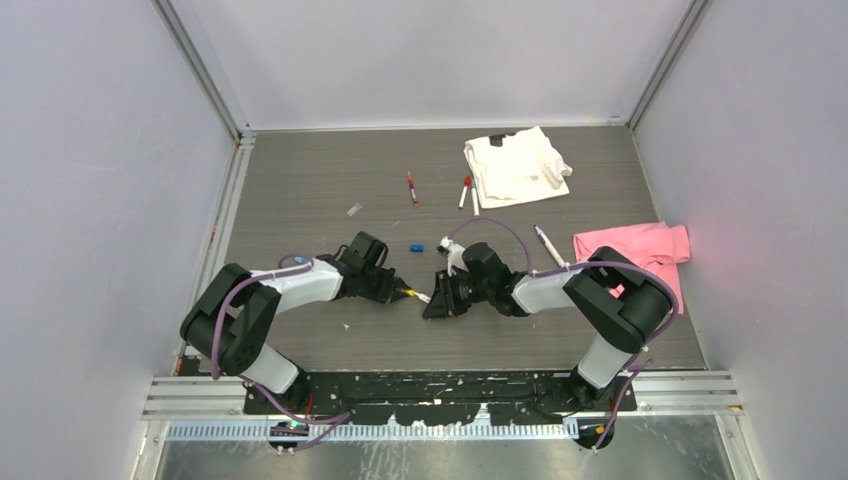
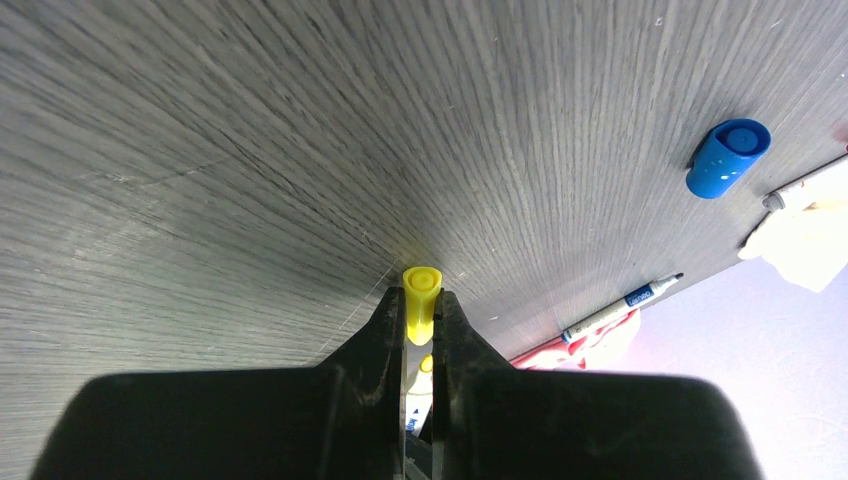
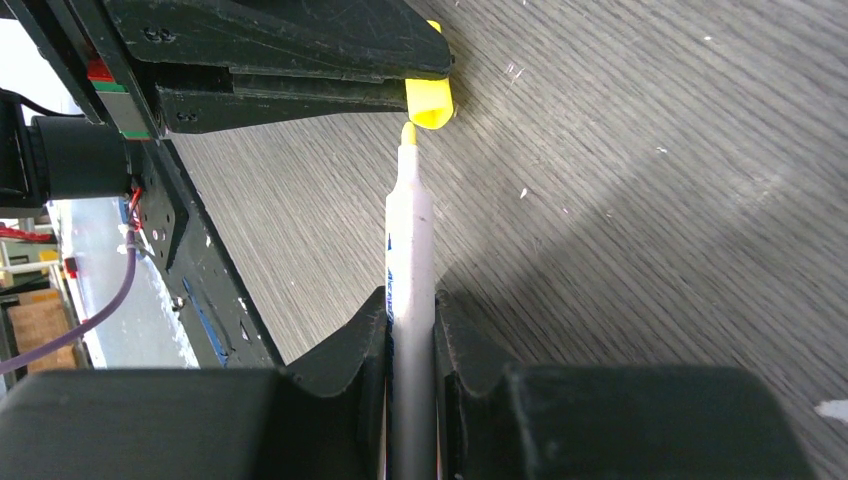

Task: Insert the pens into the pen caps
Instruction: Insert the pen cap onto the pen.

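My left gripper (image 1: 400,291) is shut on a yellow pen cap (image 2: 421,297), held just above the table. My right gripper (image 1: 437,298) is shut on a white pen with a yellow tip (image 3: 410,240). The pen points at the cap (image 3: 430,104), and its tip sits right at the cap's opening in the right wrist view. A blue cap (image 1: 417,246) lies on the table behind the grippers and also shows in the left wrist view (image 2: 727,158). Loose pens lie farther back: a red one (image 1: 411,188), a red-tipped one (image 1: 464,191) and a white one (image 1: 549,245).
A white cloth (image 1: 515,165) lies at the back right. A pink cloth (image 1: 633,248) lies at the right, beside the white pen. A small pale scrap (image 1: 354,209) lies left of the red pen. Walls close the table on three sides.
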Robot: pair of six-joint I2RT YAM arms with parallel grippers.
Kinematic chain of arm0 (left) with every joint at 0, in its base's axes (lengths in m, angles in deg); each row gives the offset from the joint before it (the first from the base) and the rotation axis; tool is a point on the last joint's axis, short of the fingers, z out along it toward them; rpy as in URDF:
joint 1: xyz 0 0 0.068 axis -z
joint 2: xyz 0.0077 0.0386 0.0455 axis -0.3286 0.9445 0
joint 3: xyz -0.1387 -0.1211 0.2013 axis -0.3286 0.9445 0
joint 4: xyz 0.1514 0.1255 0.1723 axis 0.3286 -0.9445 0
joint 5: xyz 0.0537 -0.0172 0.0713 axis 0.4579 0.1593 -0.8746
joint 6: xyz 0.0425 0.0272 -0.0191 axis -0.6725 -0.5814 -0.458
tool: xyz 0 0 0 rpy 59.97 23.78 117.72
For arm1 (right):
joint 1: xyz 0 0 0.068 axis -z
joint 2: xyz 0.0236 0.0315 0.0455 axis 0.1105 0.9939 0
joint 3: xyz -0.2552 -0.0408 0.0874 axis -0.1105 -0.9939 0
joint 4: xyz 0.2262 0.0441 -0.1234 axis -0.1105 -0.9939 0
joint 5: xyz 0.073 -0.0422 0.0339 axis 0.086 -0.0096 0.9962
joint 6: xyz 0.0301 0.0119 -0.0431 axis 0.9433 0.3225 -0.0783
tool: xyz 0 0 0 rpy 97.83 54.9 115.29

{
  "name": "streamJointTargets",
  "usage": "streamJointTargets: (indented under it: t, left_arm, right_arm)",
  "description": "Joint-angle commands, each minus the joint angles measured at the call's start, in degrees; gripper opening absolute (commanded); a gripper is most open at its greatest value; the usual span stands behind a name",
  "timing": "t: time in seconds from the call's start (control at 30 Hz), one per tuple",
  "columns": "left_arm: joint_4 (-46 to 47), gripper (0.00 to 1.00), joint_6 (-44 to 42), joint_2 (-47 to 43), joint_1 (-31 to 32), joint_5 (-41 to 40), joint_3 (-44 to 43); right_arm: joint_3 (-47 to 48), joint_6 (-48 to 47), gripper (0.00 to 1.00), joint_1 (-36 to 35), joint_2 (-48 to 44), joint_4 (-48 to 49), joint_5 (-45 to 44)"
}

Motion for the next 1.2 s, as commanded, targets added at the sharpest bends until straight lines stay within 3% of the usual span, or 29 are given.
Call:
streamJointTargets:
  t: [0.0,1.17]
  left_arm:
    - [-0.1,0.01,0.8,-1.4,-0.4,-1.0,1.1]
    - [4.3,0.01,0.8,-4.2,-0.5,0.0,2.4]
  right_arm:
    - [1.0,-0.6,0.01,-0.4,0.5,-2.3,-2.6]
    - [1.3,-1.2,0.01,-0.9,0.4,-2.8,-2.4]
